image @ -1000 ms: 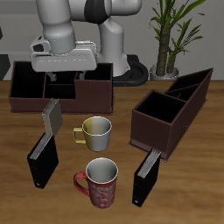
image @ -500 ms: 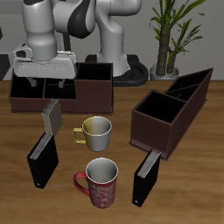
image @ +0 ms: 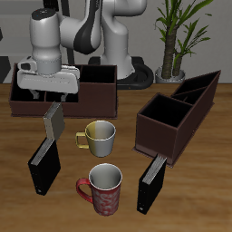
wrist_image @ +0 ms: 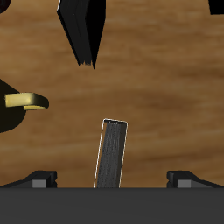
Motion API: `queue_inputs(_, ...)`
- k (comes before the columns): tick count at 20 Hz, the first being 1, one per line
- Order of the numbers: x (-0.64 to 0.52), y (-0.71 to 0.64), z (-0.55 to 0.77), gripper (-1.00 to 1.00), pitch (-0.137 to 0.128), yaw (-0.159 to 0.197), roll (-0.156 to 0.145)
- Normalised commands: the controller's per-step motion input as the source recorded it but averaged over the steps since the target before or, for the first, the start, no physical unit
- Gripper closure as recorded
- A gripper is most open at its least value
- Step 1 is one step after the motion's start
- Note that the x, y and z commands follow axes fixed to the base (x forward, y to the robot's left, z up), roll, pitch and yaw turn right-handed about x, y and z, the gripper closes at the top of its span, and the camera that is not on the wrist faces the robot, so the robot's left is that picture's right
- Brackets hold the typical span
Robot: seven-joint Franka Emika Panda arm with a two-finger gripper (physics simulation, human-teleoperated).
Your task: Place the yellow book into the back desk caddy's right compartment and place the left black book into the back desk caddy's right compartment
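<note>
The claw [image: 50, 93] has swung sideways along the back caddy [image: 98, 91], from above its middle cells to its end section, and dropped lower; it now hangs just above the yellow book [image: 53, 120].

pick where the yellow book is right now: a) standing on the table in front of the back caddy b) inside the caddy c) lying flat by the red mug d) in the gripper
a: the yellow book stands on edge on the table, just in front of the back caddy, with the gripper above it and not gripping it.
</note>
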Motion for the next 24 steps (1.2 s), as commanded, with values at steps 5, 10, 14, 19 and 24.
queue_inputs(5,0.11,0.05,-0.3,-1.0,0.022,-0.024,-0.008)
queue_inputs(10,0.19,-0.17,-0.29,-1.0,0.048,-0.036,-0.035)
queue_inputs(14,0.1,-0.05,-0.27,-1.0,0.052,-0.016,-0.03)
queue_inputs(19,-0.05,0.19,-0.35,-1.0,0.052,0.025,0.027)
queue_inputs(24,0.0,-0.02,-0.09,1.0,0.022,-0.026,-0.009)
